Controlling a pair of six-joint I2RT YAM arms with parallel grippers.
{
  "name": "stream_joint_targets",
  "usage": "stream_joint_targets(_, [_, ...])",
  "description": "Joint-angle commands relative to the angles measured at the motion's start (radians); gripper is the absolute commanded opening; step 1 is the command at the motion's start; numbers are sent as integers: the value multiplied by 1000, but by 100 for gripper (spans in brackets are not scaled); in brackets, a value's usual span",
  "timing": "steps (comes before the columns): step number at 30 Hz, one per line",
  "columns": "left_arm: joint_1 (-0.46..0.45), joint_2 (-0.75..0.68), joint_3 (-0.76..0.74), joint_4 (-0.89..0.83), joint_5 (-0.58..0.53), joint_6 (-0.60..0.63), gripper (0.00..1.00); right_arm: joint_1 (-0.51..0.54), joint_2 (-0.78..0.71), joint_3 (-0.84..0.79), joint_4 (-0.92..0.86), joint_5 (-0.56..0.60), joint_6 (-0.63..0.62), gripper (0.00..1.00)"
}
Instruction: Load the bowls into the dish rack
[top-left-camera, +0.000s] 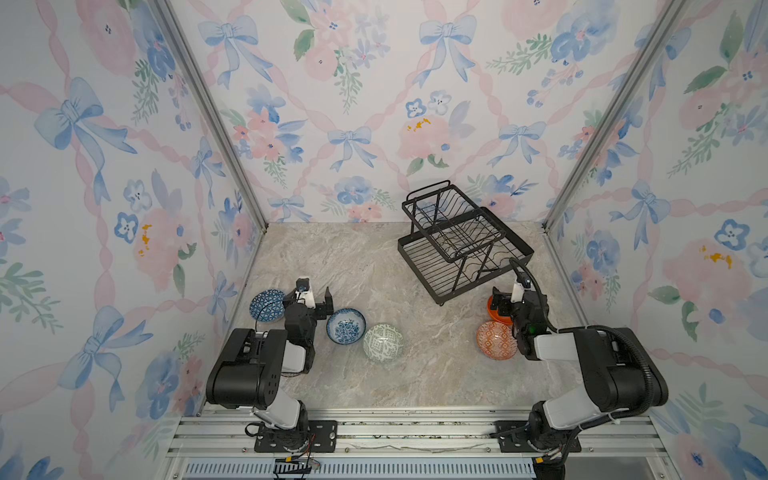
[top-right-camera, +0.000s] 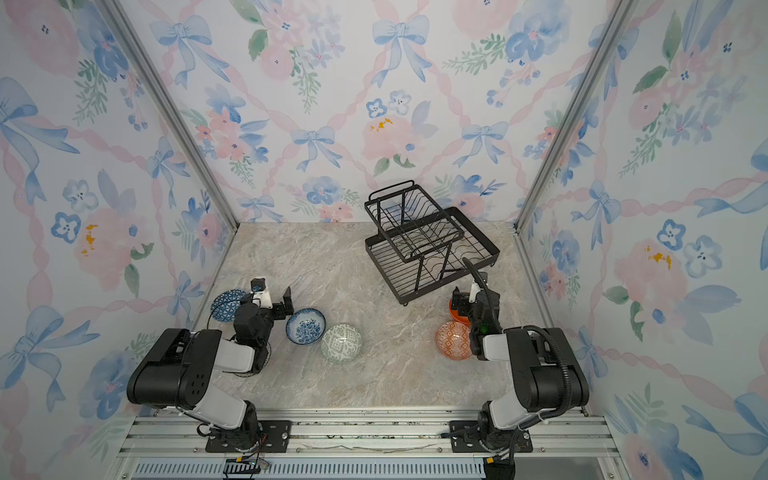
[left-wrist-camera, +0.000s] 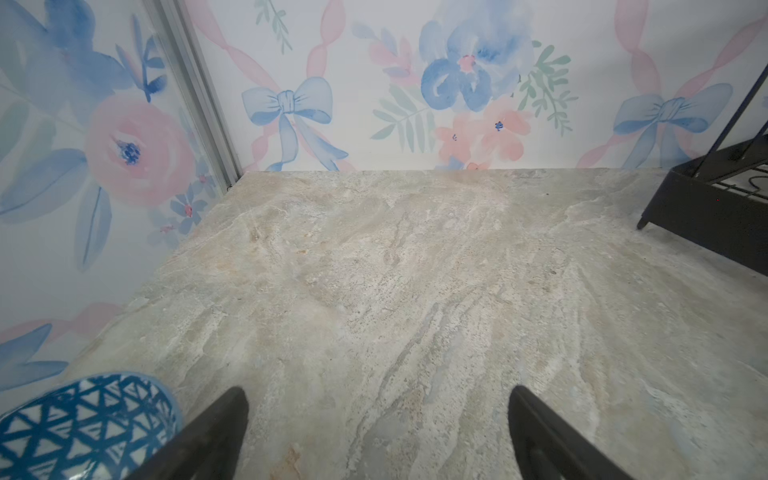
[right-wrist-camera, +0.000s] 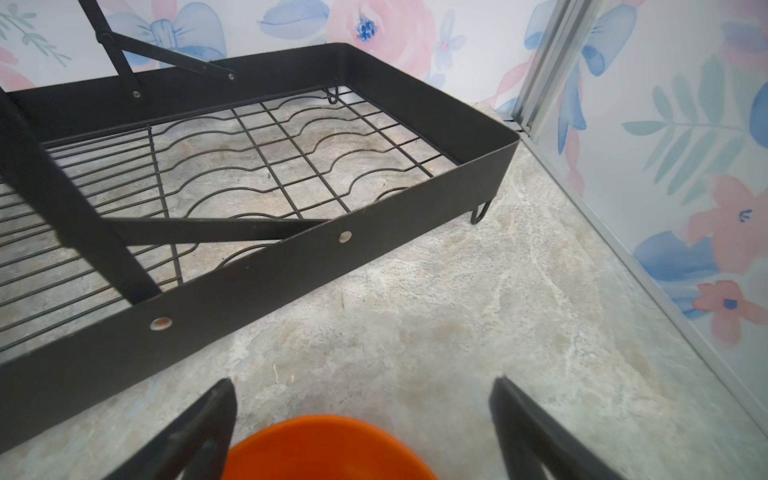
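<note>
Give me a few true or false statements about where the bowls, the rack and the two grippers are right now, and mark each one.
1. The dish rack holds no bowls. True.
2. The green-white bowl lies in the rack's lower tray. False: it sits on the table, beside the blue-white floral bowl.
3. The left gripper and the right gripper both stand open, holding nothing. True.
4. The plain orange bowl is by the left gripper. False: it lies at the right gripper; the dark-blue geometric bowl is by the left one.
</note>
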Motion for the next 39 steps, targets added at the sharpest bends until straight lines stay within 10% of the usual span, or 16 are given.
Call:
stream_joint_targets(1, [3,7,-5,14,9,16,98,0,-2,14,14,-7,-11,97])
stream_joint_targets(26, [41,2,-6,13,98,-6,98,-1,-4,16,13,-10,-9,97])
stream_joint_targets(39, [53,-84,67,-187,74,-24,98,4,-205,178,-464,244,54,97])
